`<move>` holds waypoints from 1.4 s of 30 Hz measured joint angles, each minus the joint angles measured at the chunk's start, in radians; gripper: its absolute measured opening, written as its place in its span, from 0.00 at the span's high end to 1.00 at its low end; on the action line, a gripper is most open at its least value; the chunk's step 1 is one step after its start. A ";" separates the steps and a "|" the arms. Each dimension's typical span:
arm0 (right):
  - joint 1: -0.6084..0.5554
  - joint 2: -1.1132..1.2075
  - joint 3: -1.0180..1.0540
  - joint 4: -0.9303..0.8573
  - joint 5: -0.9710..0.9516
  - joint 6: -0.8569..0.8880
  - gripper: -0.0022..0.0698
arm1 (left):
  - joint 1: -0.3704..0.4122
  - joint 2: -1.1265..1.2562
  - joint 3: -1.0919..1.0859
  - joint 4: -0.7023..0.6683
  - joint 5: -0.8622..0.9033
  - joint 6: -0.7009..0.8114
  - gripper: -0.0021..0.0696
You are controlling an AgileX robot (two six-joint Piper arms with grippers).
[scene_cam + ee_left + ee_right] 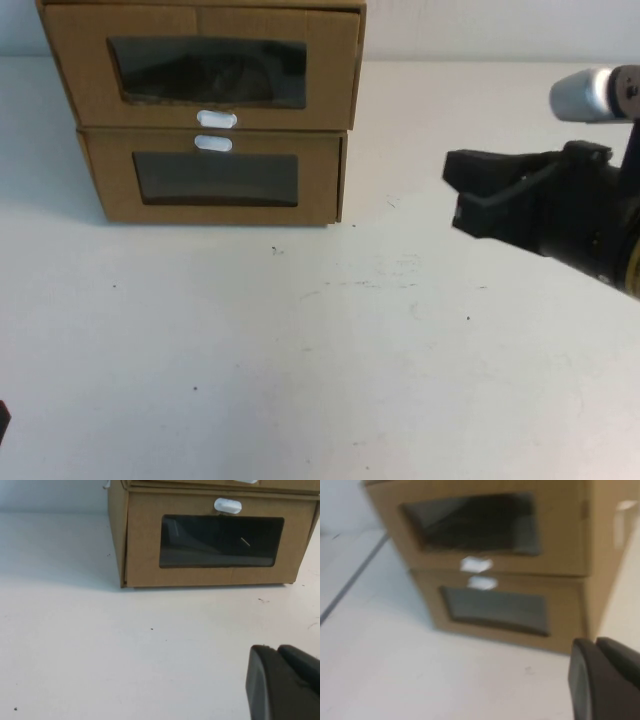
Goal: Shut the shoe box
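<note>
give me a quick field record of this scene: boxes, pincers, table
shoe box: top of the stack, white pull tab below its window, drawer front looks about flush
lower cardboard box: beneath it, tab above window
right pincer: raised right of the stack, pointing toward it, touching nothing
left pincer: low over the table in front of the stack, holding nothing
table: white

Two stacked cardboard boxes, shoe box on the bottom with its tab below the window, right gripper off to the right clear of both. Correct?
Not quite: the shoe box with its tab below the window is the top one, per the high view. The other box sits beneath it. The right gripper is indeed off right, clear of both.
</note>
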 joint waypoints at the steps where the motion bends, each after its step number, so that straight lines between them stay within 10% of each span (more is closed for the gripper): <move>1: -0.010 -0.006 0.006 0.001 0.029 -0.002 0.99 | 0.000 0.000 0.000 0.000 0.000 0.000 0.98; 19: -0.508 -0.828 0.745 0.013 0.117 -0.038 0.99 | 0.000 0.000 0.000 0.000 0.000 0.000 0.98; 42: -0.537 -1.135 0.815 0.013 -0.022 -0.080 0.99 | 0.000 0.000 0.000 0.000 0.004 0.000 0.98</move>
